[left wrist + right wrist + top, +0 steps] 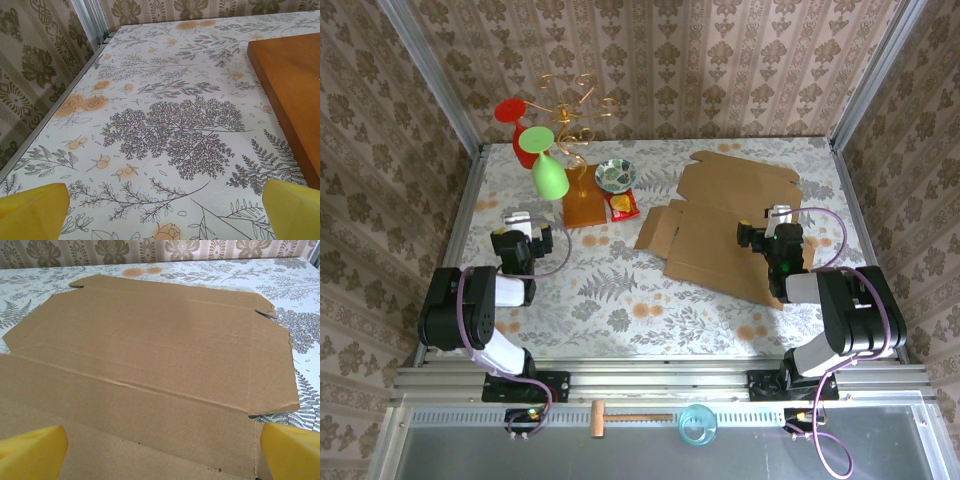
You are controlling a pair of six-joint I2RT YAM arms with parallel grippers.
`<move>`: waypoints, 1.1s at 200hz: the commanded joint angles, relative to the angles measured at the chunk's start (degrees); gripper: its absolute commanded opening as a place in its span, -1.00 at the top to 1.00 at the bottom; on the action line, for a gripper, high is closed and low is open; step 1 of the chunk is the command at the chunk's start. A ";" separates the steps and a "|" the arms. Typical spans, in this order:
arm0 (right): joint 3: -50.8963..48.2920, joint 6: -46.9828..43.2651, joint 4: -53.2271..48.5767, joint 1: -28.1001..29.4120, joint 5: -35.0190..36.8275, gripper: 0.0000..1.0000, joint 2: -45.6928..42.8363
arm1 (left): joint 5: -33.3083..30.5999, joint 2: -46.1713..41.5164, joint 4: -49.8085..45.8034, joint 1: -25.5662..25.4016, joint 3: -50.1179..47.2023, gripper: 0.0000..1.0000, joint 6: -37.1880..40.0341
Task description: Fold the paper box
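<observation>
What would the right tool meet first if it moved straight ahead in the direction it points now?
Most likely the paper box. The open right tool points slightly downward over this flat brown sheet, which lies beneath and ahead of it. The exact point of contact is hard to judge.

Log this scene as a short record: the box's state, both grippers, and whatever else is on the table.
Box: paper box lying flat, unfolded, on the table's right half
Left gripper: open, over bare tablecloth, beside the wooden stand base
Right gripper: open, over the box's near part, holding nothing
Other items: green glass, red glass, patterned bowl
Progress: folding not yet begun
</observation>
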 commanded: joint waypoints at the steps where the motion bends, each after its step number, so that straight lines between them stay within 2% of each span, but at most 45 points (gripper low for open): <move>1: 0.92 -0.74 0.33 -0.33 -0.42 -1.00 0.24 | 1.01 -0.48 0.29 -0.21 0.63 -1.00 1.22; 32: 0.97 -0.70 0.33 -0.41 -0.60 -1.00 0.34 | 0.59 -0.46 1.05 -0.31 0.22 -1.00 1.13; 43: 0.75 -0.63 0.85 -0.41 -0.72 -1.00 0.10 | -1.12 -0.74 4.54 -0.73 -1.59 -1.00 1.03; 50: 0.13 -1.04 1.27 -0.33 -1.00 -1.00 -0.82 | -4.38 -1.74 6.13 -1.70 -2.93 -1.00 0.95; 58: -0.72 -1.42 1.05 0.52 1.22 -1.00 -3.07 | -3.73 -2.57 9.03 -2.69 -4.55 -1.00 2.92; 73: -1.21 -2.12 -3.82 3.25 8.87 -1.00 -11.17 | -17.52 -5.68 11.90 -10.53 -5.69 -1.00 9.74; 87: -0.46 -0.84 -9.42 4.94 13.89 -1.00 -18.89 | -20.68 -10.75 8.63 -14.12 -4.69 -1.00 13.73; 97: 2.77 1.78 -18.26 5.70 17.94 -1.00 -25.72 | -24.05 -14.65 6.24 -15.81 -2.71 -1.00 12.16; 107: 8.59 4.36 -28.57 6.12 20.68 -1.00 -30.66 | -27.29 -18.77 -0.74 -17.26 1.85 -1.00 10.14; 120: 18.70 5.94 -41.03 7.14 21.51 -1.00 -33.46 | -30.35 -22.97 -21.04 -19.34 12.59 -1.00 8.29; 127: 27.53 9.23 -50.48 7.47 21.27 -1.00 -33.33 | -30.97 -24.30 -33.66 -19.81 19.43 -1.00 3.35; 134: 33.51 12.69 -57.85 6.90 18.25 -1.00 -32.57 | -30.91 -24.90 -48.27 -19.62 26.45 -1.00 -6.16; 145: 43.78 21.38 -70.52 5.37 11.79 -1.00 -30.57 | -28.10 -25.22 -69.43 -18.87 36.03 -1.00 -22.45; 149: 46.31 24.08 -74.44 5.18 10.84 -1.00 -30.03 | -25.64 -25.31 -73.71 -18.02 38.14 -1.00 -26.81; 155: 48.20 31.07 -78.88 5.04 11.33 -1.00 -29.74 | -18.37 -25.72 -74.61 -15.93 38.44 -1.00 -31.12; 159: 48.42 32.81 -80.56 4.70 10.69 -1.00 -29.88 | -9.89 -26.18 -73.68 -13.48 37.86 -0.99 -32.95; 164: 48.53 33.19 -81.04 4.07 8.07 -1.00 -30.31 | -1.92 -26.83 -72.16 -11.17 36.67 -0.84 -36.13; 169: 48.43 33.31 -80.67 3.85 4.12 -1.00 -30.79 | 2.56 -27.38 -71.07 -10.24 35.55 -0.69 -39.51; 180: 49.28 34.88 -82.21 4.33 0.32 -0.78 -31.23 | 5.64 -28.32 -72.79 -11.07 34.36 -0.51 -45.41; 189: 50.63 37.65 -86.17 5.53 0.57 -0.60 -31.23 | 7.96 -28.47 -75.46 -12.95 34.29 -0.37 -48.45; 198: 51.02 40.43 -90.29 6.44 0.42 -0.51 -31.23 | 10.71 -28.34 -77.07 -15.19 33.58 -0.24 -50.66; 220: 47.30 43.72 -94.16 7.07 -6.53 -0.16 -31.83 | 17.67 -27.16 -77.77 -22.04 29.66 -0.08 -56.54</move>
